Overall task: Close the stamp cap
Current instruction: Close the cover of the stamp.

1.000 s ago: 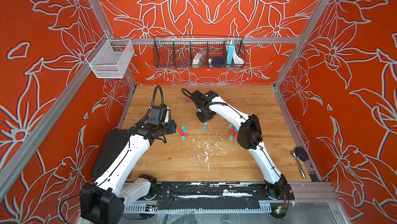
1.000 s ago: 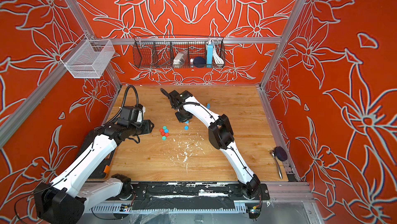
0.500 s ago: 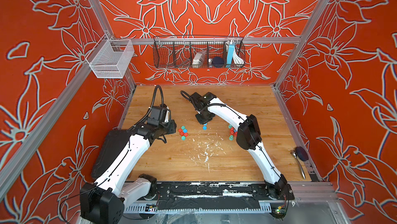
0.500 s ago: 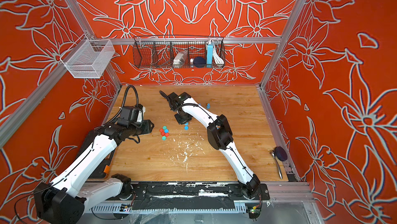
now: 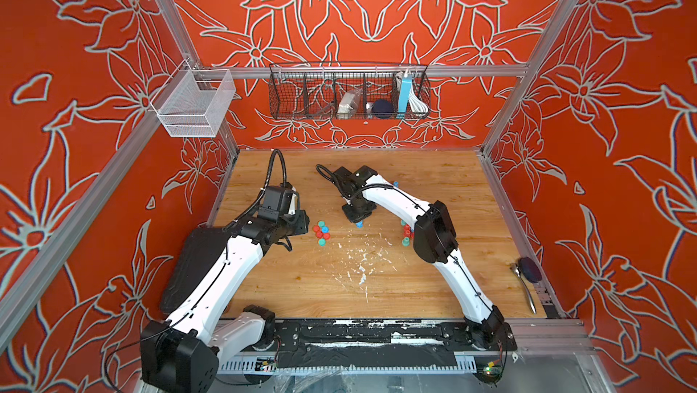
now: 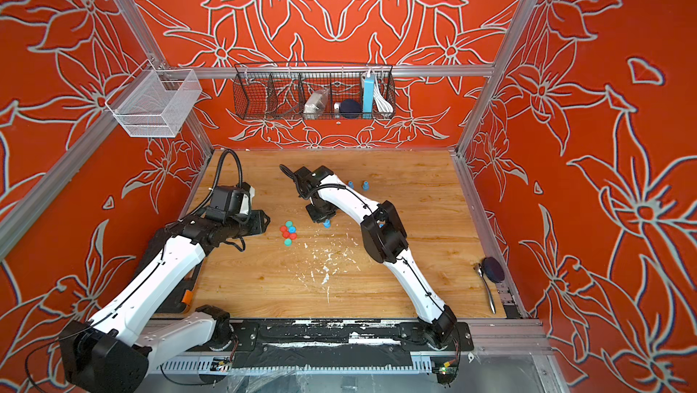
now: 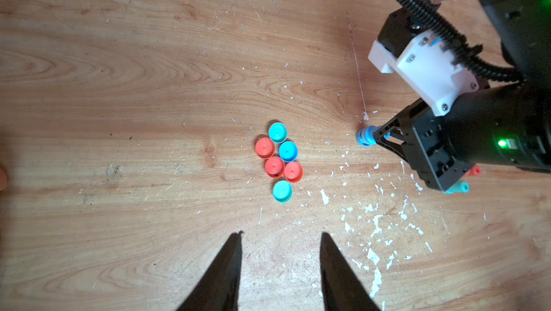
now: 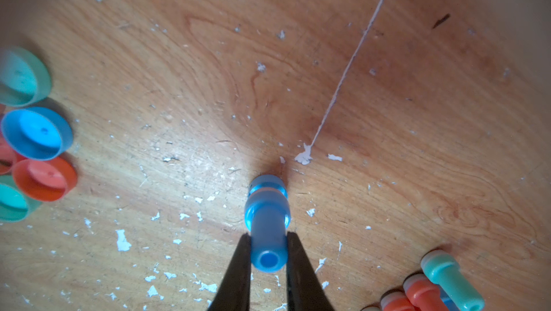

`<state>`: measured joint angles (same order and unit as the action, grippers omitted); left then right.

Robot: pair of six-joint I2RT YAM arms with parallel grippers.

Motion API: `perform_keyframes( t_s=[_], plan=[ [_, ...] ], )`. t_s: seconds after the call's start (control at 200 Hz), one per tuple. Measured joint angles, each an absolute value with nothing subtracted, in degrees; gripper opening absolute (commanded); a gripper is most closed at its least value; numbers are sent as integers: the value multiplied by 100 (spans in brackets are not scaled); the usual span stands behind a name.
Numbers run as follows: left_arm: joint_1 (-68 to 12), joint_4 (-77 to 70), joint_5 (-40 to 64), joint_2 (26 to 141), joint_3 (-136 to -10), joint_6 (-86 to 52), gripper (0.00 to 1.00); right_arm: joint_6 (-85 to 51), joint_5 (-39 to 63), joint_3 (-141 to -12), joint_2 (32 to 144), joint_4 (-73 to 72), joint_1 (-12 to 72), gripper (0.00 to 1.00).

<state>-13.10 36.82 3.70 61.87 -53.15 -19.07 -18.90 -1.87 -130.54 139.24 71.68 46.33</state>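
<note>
Right gripper [image 8: 267,236]: clamped on the stem of the blue stamp [image 8: 267,220], one black finger [image 8: 241,261] on each side. Stamp is upright, wide end down at the wood table [image 8: 387,85] (touching or just above, can't tell).

Left gripper [image 7: 281,235]: jaws apart, nothing between them. Tips point at the cluster of six caps [image 7: 278,161], near but not touching it. Caps are round shallow plastic, packed against each other: three red, two teal, one blue.

The right wrist view shows the stamp's hollow stem end, its glossy translucent collar, and loose red and teal stamps [image 8: 432,288] nearby. A top view adds two small blue stamps [image 6: 350,184] toward the back wall, well apart from the rest.

Table surface: visible grain, scattered white flecks [image 5: 362,266].
</note>
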Motion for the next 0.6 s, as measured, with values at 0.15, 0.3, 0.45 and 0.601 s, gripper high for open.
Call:
perform_keyframes(
  t_s=[0.15, 0.3, 0.45, 0.601],
  plan=[
    [-1310, 3682, 373, 6187, -5315, -1907, 44, -1898, -185, -13026, 13926, 7150, 4650, 7],
    [-1310, 3682, 373, 6187, -5315, -1907, 43, -1900, -185, -12993, 13926, 7131, 4657, 7],
    [-1308, 3682, 373, 6187, -5315, -1907, 43, -1903, -185, -12919, 13926, 7091, 4657, 7],
    [-1306, 3682, 373, 6187, -5315, -1907, 44, -1905, -187, -12890, 13924, 7067, 4657, 6]
  ],
)
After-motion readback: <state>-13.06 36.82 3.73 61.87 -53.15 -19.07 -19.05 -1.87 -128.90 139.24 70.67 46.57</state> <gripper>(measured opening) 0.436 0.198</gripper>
